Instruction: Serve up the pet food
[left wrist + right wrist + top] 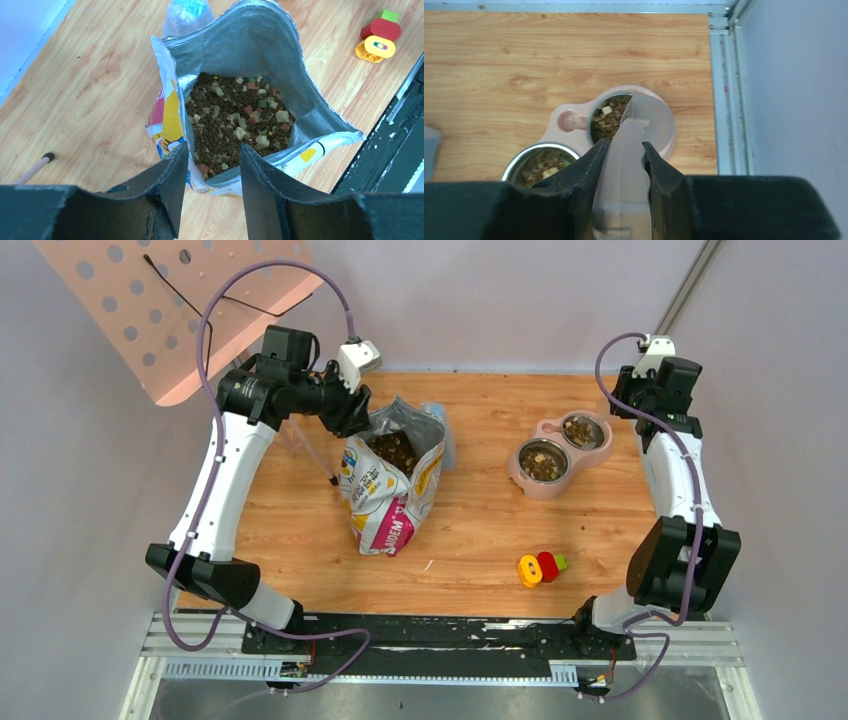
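Now right gripper [625,145] clamps the scoop [644,115], long axis pointing over a bowl [592,125] holding kibble [603,122]; left gripper [214,152], spread and empty, hangs nearer, at the bag's [250,50] left rim.

The left arm [215,480] arches forward, its black two-finger left tool [210,155] gaping downward. The folded right arm [680,475] has its right tool [626,145] pinching a pale plastic scoop [650,119].

— Our arms [222,480] have white links and black joints, yes?
— Yes, and we carry purple cables [204,340] that loop along each one. Our fingers [172,185] are matte black wedges, with slightly rough edges.
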Controlling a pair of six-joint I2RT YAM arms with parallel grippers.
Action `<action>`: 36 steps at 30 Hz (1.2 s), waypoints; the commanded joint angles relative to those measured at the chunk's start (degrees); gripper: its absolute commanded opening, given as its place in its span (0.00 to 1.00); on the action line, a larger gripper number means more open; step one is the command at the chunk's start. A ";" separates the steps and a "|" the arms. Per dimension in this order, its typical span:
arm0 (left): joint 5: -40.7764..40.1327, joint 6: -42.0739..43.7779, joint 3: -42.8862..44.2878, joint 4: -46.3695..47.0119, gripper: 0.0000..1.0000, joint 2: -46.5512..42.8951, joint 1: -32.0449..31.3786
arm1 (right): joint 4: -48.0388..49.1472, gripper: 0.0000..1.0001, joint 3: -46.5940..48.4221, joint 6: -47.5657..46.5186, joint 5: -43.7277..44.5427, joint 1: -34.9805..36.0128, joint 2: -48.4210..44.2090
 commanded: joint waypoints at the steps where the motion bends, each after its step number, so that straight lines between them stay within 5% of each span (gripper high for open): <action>1: 1.62 -1.08 -0.58 2.12 0.51 -2.09 -0.28 | -2.22 0.00 5.21 3.81 -13.68 0.07 -7.01; 5: 0.19 -3.62 -2.59 3.44 0.51 -2.75 -0.29 | -3.99 0.00 9.89 12.75 -31.07 1.55 -10.32; 9: -3.72 -12.13 -2.46 5.91 0.51 -2.15 -0.20 | -6.63 0.00 16.87 18.84 -39.05 7.26 -9.12; 15: -4.41 -17.15 -2.75 7.38 0.47 -0.90 -0.29 | -11.16 0.00 22.49 14.89 -43.47 20.87 -6.66; 26: -5.31 -13.18 -1.51 5.75 0.38 2.28 -0.28 | -24.09 0.00 28.90 -1.38 -37.60 38.59 -3.27; 36: -2.99 -11.06 1.06 4.99 0.01 4.12 -0.42 | -31.39 0.00 40.55 -11.52 -21.71 46.48 8.71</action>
